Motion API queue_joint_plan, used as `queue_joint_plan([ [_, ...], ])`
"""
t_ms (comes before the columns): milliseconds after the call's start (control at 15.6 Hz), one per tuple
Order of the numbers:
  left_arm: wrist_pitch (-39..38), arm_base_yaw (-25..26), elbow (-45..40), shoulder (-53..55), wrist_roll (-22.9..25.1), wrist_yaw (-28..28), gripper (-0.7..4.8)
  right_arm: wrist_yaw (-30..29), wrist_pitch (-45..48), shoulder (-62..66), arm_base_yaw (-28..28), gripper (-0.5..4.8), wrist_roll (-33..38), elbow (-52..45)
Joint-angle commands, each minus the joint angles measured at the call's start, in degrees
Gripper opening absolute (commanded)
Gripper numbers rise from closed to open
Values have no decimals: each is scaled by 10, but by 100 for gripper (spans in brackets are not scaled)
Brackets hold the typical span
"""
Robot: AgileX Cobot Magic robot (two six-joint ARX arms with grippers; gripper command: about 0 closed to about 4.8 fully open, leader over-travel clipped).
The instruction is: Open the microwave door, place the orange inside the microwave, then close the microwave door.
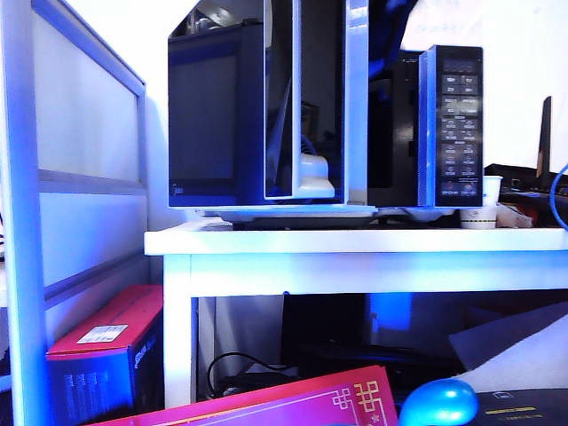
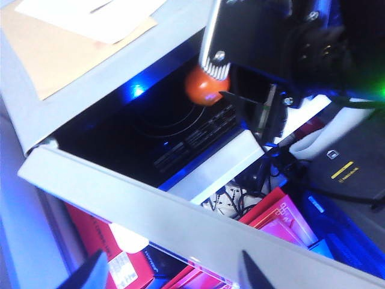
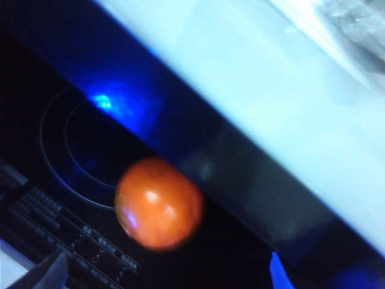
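Item: microwave (image 1: 453, 124), black, boxy, stood on a white table (image 1: 355, 241) in the exterior view, with its column of buttons at the 3 o'clock side of the body. Microwave door (image 1: 213, 115): swung open, its dark glass panel at 9 o'clock of the button column, the dark cavity exposed between the two. Orange (image 3: 158, 203): one, small and round, seen in both wrist views against the dark interior, close to a faint circular ring and rows of pale lettering. Right gripper (image 3: 162, 274): jaws spread wide with nothing between them, the orange lying just beyond the fingertips. In the left wrist view one silvery finger of this gripper overlapped the top of the orange (image 2: 206, 86); whether it touched could not be told. Left gripper (image 2: 168, 277): jaws apart and empty, hovering outside the oven over the pale edge of the open door, well apart from the fruit. Sundries, exterior view: paper cup (image 1: 486, 200) on the table at 3 o'clock of the microwave, just beside it; shiny blue rounded object (image 1: 439, 404) at 5 o'clock of the scene, below table level; red box (image 1: 106, 355) at 8 o'clock, on the floor beside the table leg.
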Motion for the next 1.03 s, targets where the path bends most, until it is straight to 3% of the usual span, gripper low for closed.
queue_joint_plan([
  [64,-2,0,1,-3,-1,-1,290,23,89,-52,-5,479,-17,17],
  [449,-24,0,1,-3,0,-2,290,59,14,-168,-5,479,-27,18],
  [513,-43,0,1,-3,-1,-1,290,70,0,-198,-5,417,-24,18],
  [577,-57,0,1,-3,-1,-1,290,83,-5,-219,-5,238,-16,18],
  [706,-58,0,1,-3,-7,1,290,91,-5,-255,-5,120,-12,18],
  [770,-58,-1,1,-3,-10,9,289,108,-5,-269,-5,21,-12,18],
  [898,-58,-1,1,-2,-13,67,224,120,-3,-295,-5,-1,-10,18],
  [1026,-58,-1,-4,7,-22,111,45,120,-16,-316,-5,-1,24,18],
])
